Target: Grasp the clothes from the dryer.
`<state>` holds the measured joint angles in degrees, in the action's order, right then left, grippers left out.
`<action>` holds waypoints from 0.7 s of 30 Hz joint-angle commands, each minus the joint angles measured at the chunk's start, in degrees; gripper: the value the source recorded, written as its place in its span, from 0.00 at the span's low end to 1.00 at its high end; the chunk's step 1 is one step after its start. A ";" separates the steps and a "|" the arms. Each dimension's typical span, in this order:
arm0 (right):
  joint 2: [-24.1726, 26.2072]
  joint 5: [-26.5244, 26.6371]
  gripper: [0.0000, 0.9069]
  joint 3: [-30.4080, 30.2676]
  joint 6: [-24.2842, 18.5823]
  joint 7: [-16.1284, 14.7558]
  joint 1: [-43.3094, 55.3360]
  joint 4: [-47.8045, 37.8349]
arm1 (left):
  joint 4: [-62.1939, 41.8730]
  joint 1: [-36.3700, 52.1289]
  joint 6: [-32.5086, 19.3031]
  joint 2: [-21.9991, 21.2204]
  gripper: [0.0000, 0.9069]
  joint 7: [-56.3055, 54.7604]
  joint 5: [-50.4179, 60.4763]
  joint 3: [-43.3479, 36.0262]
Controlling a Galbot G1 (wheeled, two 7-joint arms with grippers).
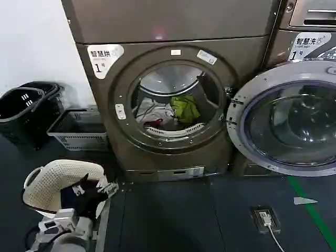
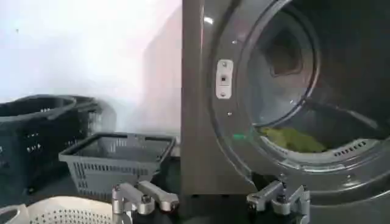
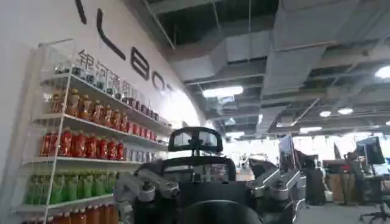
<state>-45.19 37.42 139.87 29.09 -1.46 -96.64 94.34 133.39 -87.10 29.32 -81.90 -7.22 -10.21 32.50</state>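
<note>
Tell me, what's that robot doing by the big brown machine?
It is about to take clothes out of the dryer. The door hangs open and the clothes lie inside: white ones, a lime-green piece and a small red one. The left gripper is open, low near the dryer's front, holding nothing. A white basket sits by it. The right gripper is open too, pointing off into the room.

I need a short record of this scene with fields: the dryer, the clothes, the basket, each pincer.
dryer: door open, swung to the robot's right
clothes: inside the drum; lime-green, white and a small red piece
white mesh basket: on the floor, in front of the dryer to the robot's left
left pincer: open, low before the dryer, holding nothing
right pincer: open, facing a room with drink shelves
</note>
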 commanded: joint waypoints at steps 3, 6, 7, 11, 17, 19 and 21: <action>-0.29 2.19 1.00 -0.27 -1.81 -1.23 0.17 0.33 | 0.10 -0.03 -0.04 0.10 1.00 -0.26 0.07 -0.13; -0.60 2.35 1.00 -0.32 -1.77 -1.31 0.23 0.73 | -0.17 -0.12 -0.35 0.03 1.00 -0.38 0.98 -0.15; -0.66 2.36 1.00 -0.35 -1.78 -1.37 0.25 0.80 | -0.27 -0.17 -0.49 0.01 1.00 -0.43 1.22 -0.15; -0.55 2.46 1.00 -0.24 -1.98 -1.48 0.16 0.63 | 0.15 -0.32 -0.43 0.00 1.00 -0.40 1.13 -0.18; -0.69 2.59 1.00 -0.21 -2.03 -1.78 0.18 0.87 | 0.47 -0.43 -0.37 -0.11 1.00 -0.37 1.16 -0.37; -0.90 2.69 1.00 -0.32 -2.15 -1.76 0.22 1.06 | 0.37 -0.47 -0.37 -0.21 1.00 -0.37 1.19 -0.45; -0.90 2.70 1.00 -0.35 -2.22 -1.82 0.24 1.05 | 0.46 -0.53 -0.15 -0.25 1.00 -0.30 1.15 -0.55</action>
<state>-46.05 39.82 139.56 27.13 -3.08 -96.41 95.27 133.91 -87.52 29.01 -82.07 -7.55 -9.33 32.09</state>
